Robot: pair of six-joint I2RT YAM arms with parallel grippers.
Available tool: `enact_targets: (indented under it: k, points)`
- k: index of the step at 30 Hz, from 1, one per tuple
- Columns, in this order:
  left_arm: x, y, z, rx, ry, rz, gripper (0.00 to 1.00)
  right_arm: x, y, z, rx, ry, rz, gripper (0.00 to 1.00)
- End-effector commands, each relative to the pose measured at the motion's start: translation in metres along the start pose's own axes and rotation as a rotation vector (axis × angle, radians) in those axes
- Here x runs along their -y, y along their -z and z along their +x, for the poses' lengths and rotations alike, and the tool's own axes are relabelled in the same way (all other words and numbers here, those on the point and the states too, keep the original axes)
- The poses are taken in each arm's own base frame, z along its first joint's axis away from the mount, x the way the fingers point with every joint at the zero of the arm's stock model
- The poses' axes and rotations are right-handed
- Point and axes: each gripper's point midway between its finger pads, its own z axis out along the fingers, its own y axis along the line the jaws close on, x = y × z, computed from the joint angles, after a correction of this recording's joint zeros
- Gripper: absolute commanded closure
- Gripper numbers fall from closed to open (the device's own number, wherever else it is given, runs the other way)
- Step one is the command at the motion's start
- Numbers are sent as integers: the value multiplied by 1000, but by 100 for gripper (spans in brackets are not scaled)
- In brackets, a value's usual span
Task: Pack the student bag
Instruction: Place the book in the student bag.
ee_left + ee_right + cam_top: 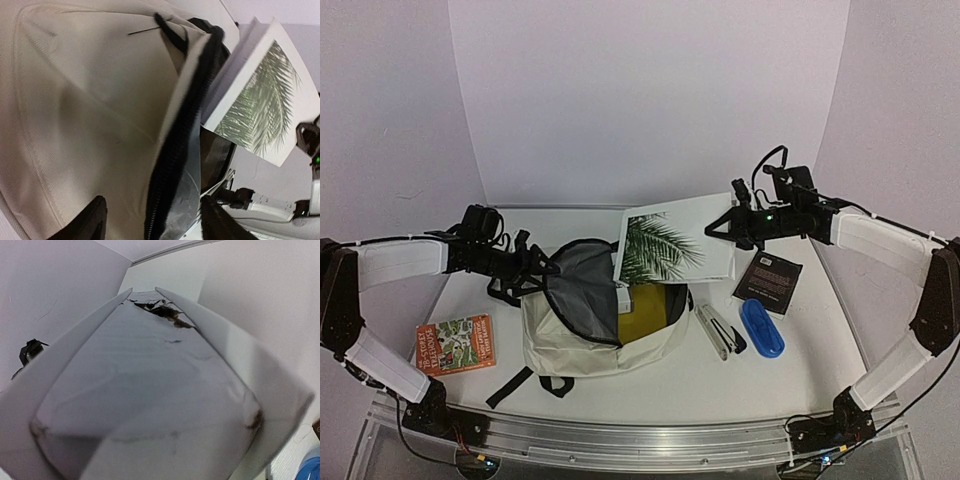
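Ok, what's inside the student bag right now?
Through the opening of the student bag, grey lining and something yellow show. The palm-print book in the right gripper covers part of it; anything deeper is hidden.

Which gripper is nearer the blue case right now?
Right. The right gripper, gripping the palm-leaf book, is raised just behind the blue case; the left gripper is at the student bag opening, with the bag between.

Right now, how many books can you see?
3: the palm-leaf book in the right gripper above the student bag, the orange book left of it, the black book right of it. More may hide inside.
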Motion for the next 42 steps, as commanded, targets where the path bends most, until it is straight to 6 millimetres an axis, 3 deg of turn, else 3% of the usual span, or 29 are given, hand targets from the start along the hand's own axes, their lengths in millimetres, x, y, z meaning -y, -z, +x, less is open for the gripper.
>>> enact_targets:
  k: [1, 4, 6, 7, 13, 16, 19, 24, 32, 38, 42]
  points:
    - [28, -5, -5, -1, -30, 152, 51, -27, 19, -18, 65, 75, -29, 77]
    - [32, -6, -3, -14, -42, 170, 84, -27, 22, -14, 46, 72, -17, 76]
    - [43, 4, -8, 19, -86, 187, 98, -28, 25, -9, 35, 65, -21, 76]
    - [53, 12, -12, 48, -122, 196, 100, -29, 26, -7, 30, 60, -24, 76]
    - [125, 72, -26, 216, -354, 327, 100, -26, 20, 8, -27, 21, -59, 75]
    - [154, 90, -25, 228, -420, 411, 100, -26, 14, 12, -59, -3, -86, 76]
    - [169, 97, -25, 210, -450, 448, 100, -36, 11, 9, -77, -13, -132, 76]
    - [180, 100, -25, 187, -481, 468, 100, -40, 5, 11, -104, -33, -165, 76]
    - [186, 99, -26, 158, -509, 487, 100, -55, -30, 43, -231, -36, -210, 76]
    - [193, 98, -22, 116, -534, 534, 100, -76, -47, 37, -221, -80, -335, 76]
    - [199, 99, -19, 85, -550, 567, 100, -75, -65, 36, -232, -101, -330, 76]
